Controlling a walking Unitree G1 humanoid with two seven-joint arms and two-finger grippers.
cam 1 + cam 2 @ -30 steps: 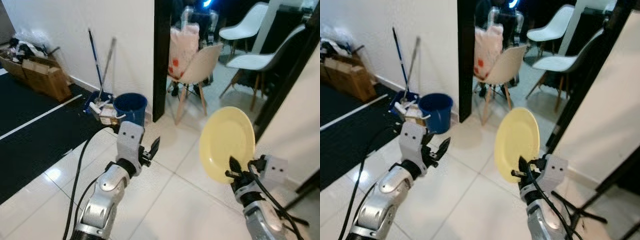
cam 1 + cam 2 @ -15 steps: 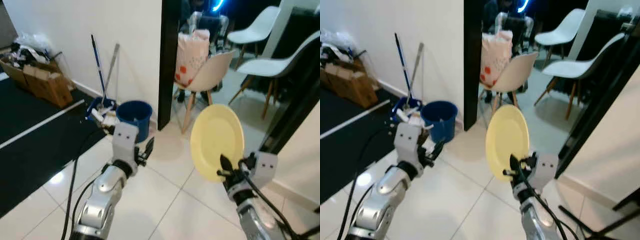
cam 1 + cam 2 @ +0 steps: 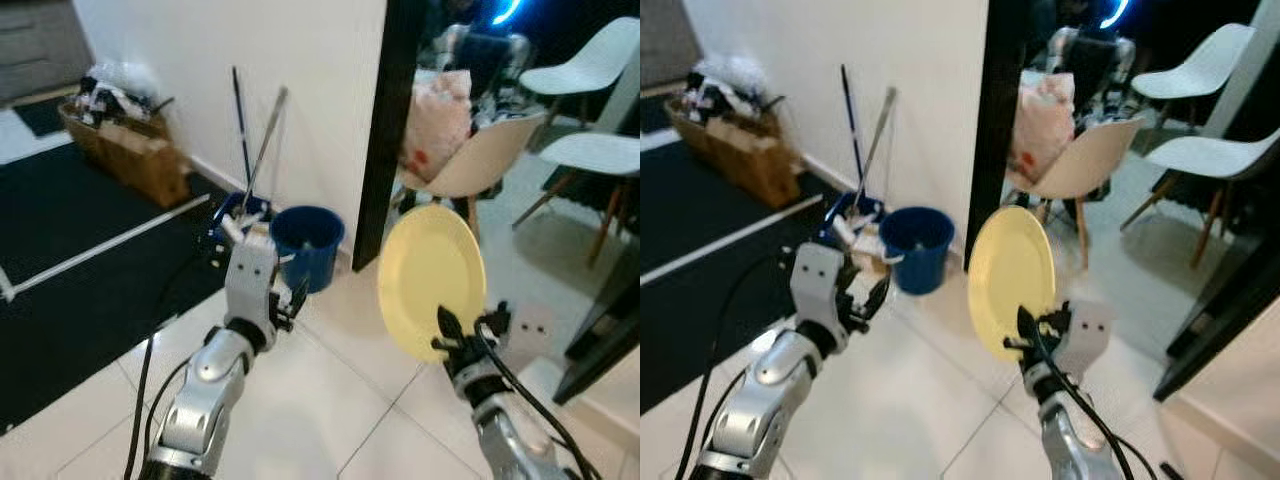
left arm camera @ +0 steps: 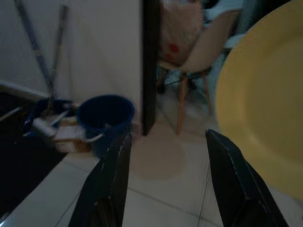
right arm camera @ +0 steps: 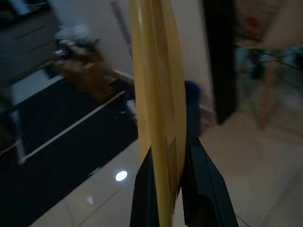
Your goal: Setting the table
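While the head views look down over a white tiled floor (image 3: 330,420), the right gripper (image 3: 462,335) is clamped on the lower rim of a yellow plate (image 3: 430,278), holding it upright in the air above the tiles. The left gripper (image 3: 288,300) is raised beside it, well apart from the plate, fingers spread and holding nothing. Behind them a blue bucket (image 3: 307,243) stands against the white wall with mop handles (image 3: 252,135) leaning above it, a beige chair (image 3: 470,160) past the dark door frame.

From the left wrist, two black fingers (image 4: 110,184) stand apart, the bucket (image 4: 105,117) beyond the left one, the plate (image 4: 260,104) off to one side.

From the right wrist, both fingers (image 5: 146,194) pinch the plate's edge (image 5: 158,94), seen edge-on.
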